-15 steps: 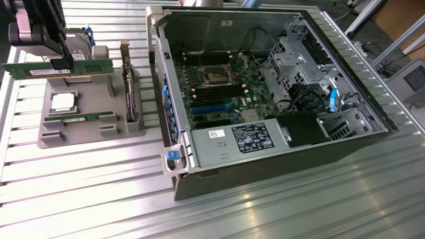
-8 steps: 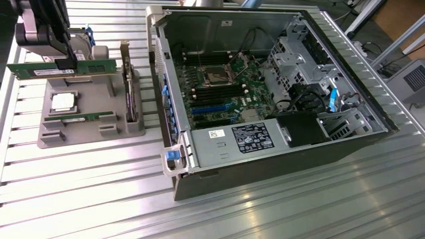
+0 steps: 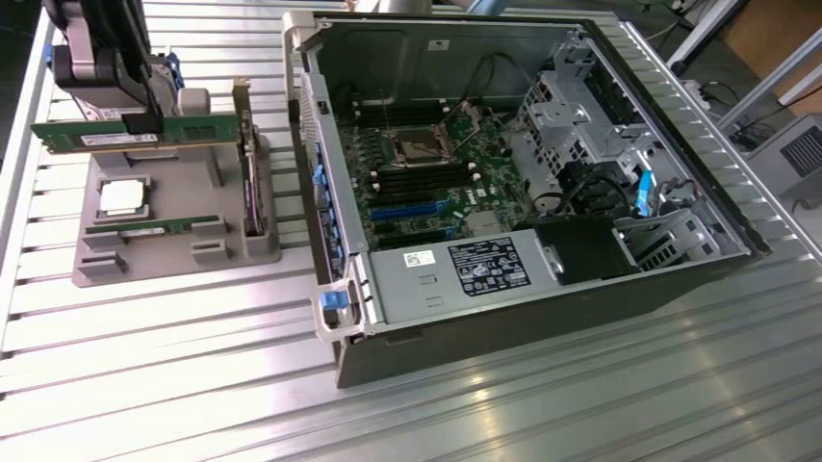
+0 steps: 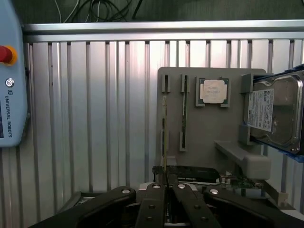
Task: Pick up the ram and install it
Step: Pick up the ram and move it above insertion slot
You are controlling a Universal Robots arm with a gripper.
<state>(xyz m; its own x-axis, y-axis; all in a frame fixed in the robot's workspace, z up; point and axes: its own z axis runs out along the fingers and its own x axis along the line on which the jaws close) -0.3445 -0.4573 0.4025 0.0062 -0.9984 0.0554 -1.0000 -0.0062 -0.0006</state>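
Closest in, the hand point(image 4: 164, 184) has its dark fingers point(image 4: 153, 202) pinched nearly together on the thin edge of the ram point(image 3: 135, 132), a green stick held level. Directly under the hand sits the grey holder point(image 3: 173, 258). The ram looks raised off its slots, though I cannot tell whether it is fully clear. Near the hand, that holder also carries a second memory stick point(image 3: 161, 231), a silver processor point(image 3: 122, 196), an expansion card point(image 3: 253, 192) on edge and a hard drive point(image 4: 278, 114). Well apart from the hand stands the open computer case point(image 3: 514, 332). The black memory slots point(image 3: 408, 180) inside it look empty, so I judge the picking done and the installing left. Everything rests on a ribbed metal desk point(image 3: 154, 385), and a teach pendant point(image 4: 9, 95) lies off to one side.
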